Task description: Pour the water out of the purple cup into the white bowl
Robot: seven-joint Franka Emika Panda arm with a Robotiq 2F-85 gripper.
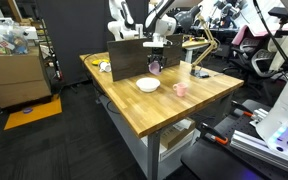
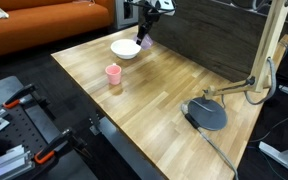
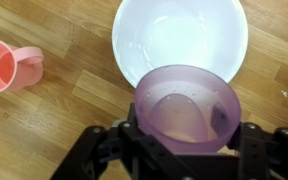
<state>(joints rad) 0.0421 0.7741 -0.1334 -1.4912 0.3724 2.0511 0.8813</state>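
The purple cup (image 3: 184,108) is clamped between the gripper's (image 3: 189,150) fingers, lifted off the wooden table (image 1: 154,115), its mouth facing up toward the wrist. The white bowl (image 3: 169,35) lies just beyond and below the gripper, its near edge under the cup's rim. A pink cup (image 3: 6,68) stands farther off to the gripper's side.

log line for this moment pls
fingers: shut on purple cup | cup: raised at white bowl edge | pink cup: aside, untouched
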